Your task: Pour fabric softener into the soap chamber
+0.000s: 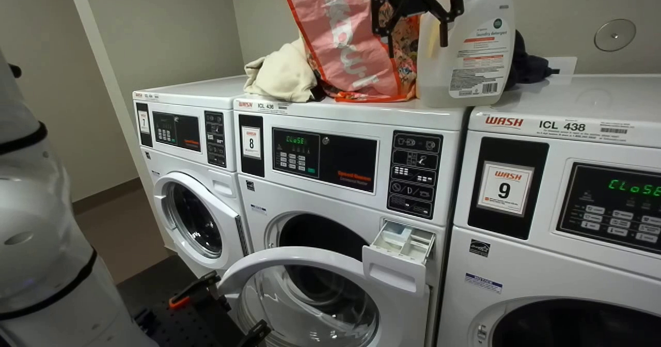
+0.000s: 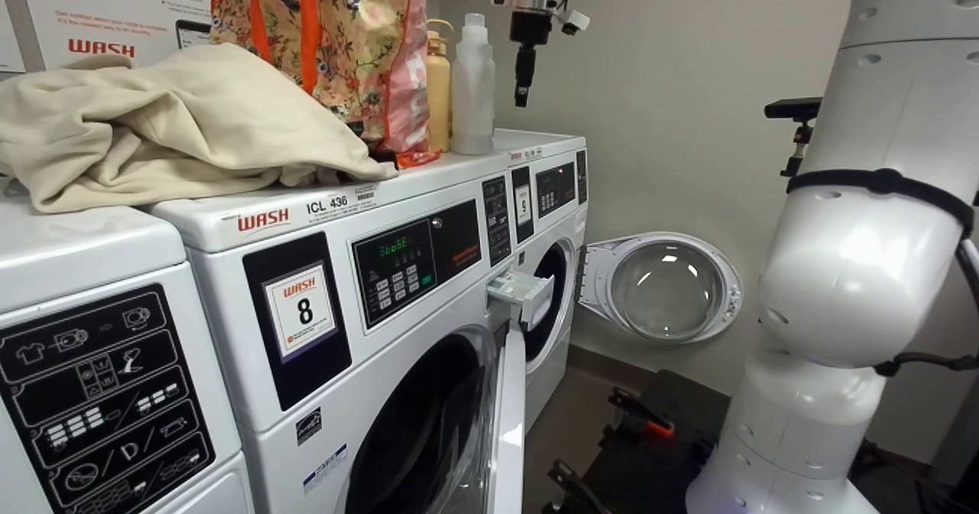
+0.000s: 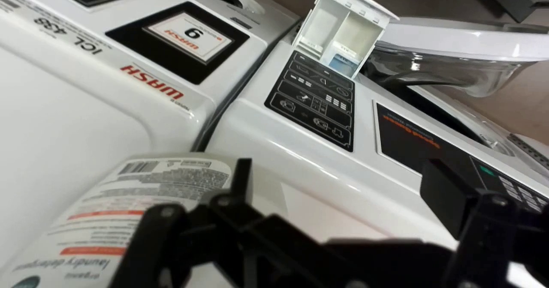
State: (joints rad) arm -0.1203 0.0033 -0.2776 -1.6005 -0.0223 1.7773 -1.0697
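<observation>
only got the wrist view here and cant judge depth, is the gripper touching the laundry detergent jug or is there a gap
Observer: There is a gap: in an exterior view the gripper hangs apart from the jug.
Operator: ok good, anything standing near the jug that my view misses
Observer: Yes, in an exterior view a yellow-orange bottle shows between the jug and the floral bag; whether it touches either, I cannot tell.
</observation>
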